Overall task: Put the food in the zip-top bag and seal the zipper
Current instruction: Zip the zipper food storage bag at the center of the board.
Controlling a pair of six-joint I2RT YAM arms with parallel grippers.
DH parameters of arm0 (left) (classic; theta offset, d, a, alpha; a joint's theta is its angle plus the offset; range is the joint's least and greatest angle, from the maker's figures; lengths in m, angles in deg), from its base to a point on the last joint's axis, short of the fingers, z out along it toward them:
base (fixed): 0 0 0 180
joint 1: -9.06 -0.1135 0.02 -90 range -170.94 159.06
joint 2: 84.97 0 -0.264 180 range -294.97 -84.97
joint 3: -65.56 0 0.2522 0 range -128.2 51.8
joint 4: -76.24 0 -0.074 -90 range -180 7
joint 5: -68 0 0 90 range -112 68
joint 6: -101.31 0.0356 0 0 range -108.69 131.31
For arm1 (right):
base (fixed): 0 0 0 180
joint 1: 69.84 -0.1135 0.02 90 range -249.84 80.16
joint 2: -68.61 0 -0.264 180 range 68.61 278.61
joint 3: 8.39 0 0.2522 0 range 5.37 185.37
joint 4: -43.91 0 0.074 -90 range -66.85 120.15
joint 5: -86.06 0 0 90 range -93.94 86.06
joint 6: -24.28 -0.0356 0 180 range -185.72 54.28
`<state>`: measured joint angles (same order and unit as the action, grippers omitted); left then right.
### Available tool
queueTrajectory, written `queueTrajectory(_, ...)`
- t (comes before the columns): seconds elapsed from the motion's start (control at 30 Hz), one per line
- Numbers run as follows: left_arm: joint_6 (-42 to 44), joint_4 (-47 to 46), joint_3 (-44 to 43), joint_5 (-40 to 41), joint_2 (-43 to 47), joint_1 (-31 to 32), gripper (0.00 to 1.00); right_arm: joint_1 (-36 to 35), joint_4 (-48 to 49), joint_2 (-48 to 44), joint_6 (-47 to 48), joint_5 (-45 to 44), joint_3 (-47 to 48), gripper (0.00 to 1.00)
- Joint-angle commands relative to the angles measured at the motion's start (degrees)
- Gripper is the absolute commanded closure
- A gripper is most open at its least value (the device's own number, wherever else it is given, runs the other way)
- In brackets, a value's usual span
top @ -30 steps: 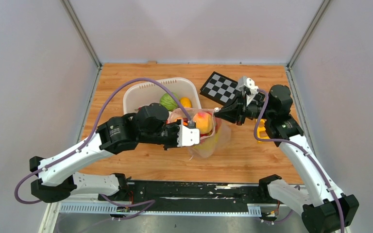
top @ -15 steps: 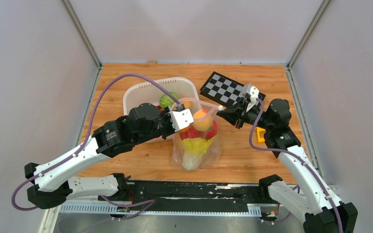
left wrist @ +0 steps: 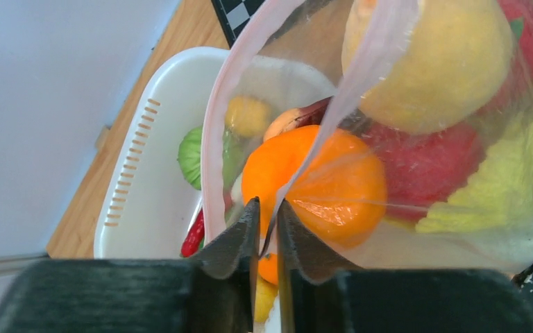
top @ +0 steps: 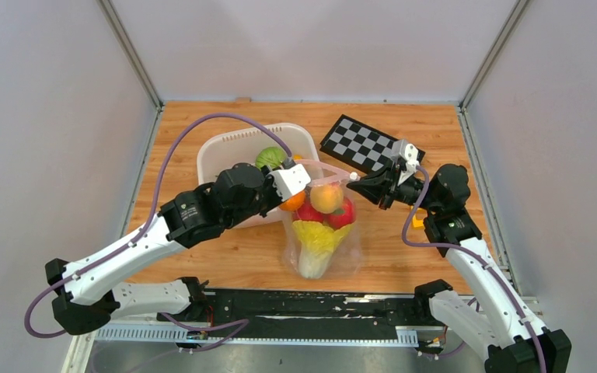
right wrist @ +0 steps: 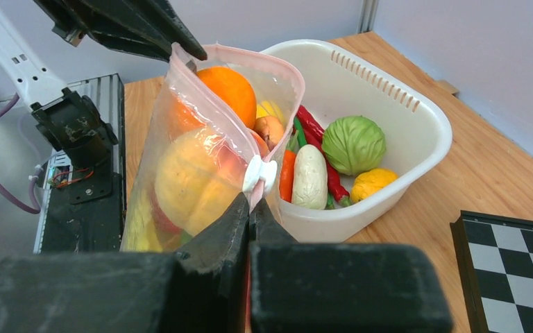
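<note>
Toward the middle of the near edge, the clear dotted zip-top plastic bag (top: 319, 250) hangs upright, holding round orange, red and yellow toy fruits (left wrist: 316, 184). The left gripper (left wrist: 267, 208) is opening at one end of its pale pink zipper strip (right wrist: 236, 48) and the right gripper (right wrist: 250, 205) is clamped on the other end, with the mouth gaping. Behind, toward the far-left corner, a white plastic basket (right wrist: 402, 97) holds a green toy cabbage (right wrist: 353, 144). A black-and-white checkerboard (top: 361, 144) lies by the far edge.
</note>
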<state>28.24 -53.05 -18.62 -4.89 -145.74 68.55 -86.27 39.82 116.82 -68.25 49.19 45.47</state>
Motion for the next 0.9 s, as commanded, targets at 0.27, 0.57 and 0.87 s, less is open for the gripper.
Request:
queueTrajectory(0.27,-0.23,-1.94,-3.76,0.83,0.15,-0.79,0.36,0.25,3.17,-0.83,0.34,1.99,0.77,1.0)
queueTrajectory(0.57,-1.0,-3.47,-9.61,-10.67,0.93,-1.05,0.06,0.25,0.12,-0.4,0.73,1.61,2.44,1.0)
queueTrajectory(0.87,-5.86,-13.08,-15.92,-31.27,-11.16,-1.09,0.01,0.25,-4.76,0.04,2.26,2.51,3.95,1.0)
